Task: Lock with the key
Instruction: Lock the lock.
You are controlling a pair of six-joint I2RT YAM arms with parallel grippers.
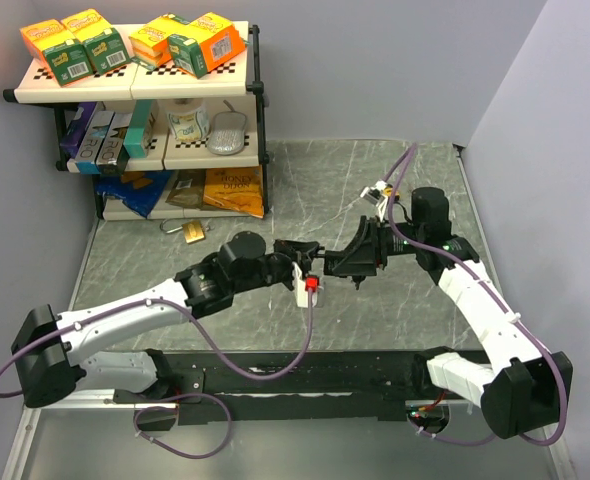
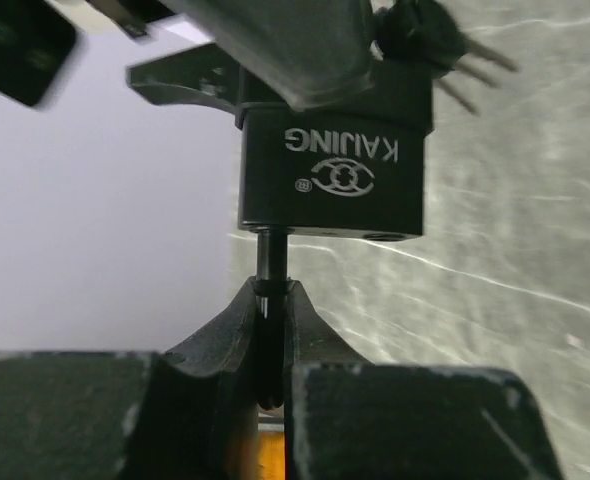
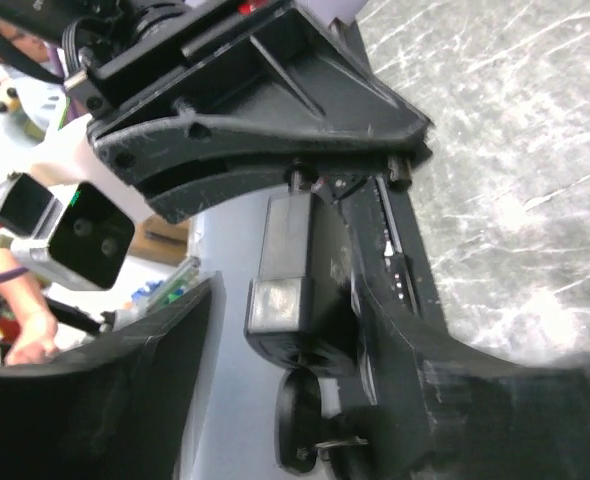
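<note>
From above, the two arms meet over the middle of the bench [image 1: 275, 190], fingertip to fingertip, and the lock between them is almost lost in black parts. A second, brass padlock [image 1: 193, 232] lies on the bench near the shelf [image 1: 140, 85].

The left wrist view shows the black padlock [image 2: 335, 170] plainly. The left gripper [image 2: 271, 305] has its fingers [image 2: 225, 350] pinched narrow on the shackle [image 2: 268, 255], and the lettering on the body reads upside down. A bunch of keys [image 2: 425, 35] shows at the far end of the body.

The right wrist view shows the other end. The right gripper [image 1: 333, 264] has its fingers [image 3: 125, 400] spread wide to either side of the body, with the black key head [image 3: 300, 425] between them. A clear gap shows on one side. I cannot tell whether the other finger touches.

The lock hangs off the bench. Its long axis runs from one gripper to the other, with the shackle toward the left arm and the key end toward the right.
</note>
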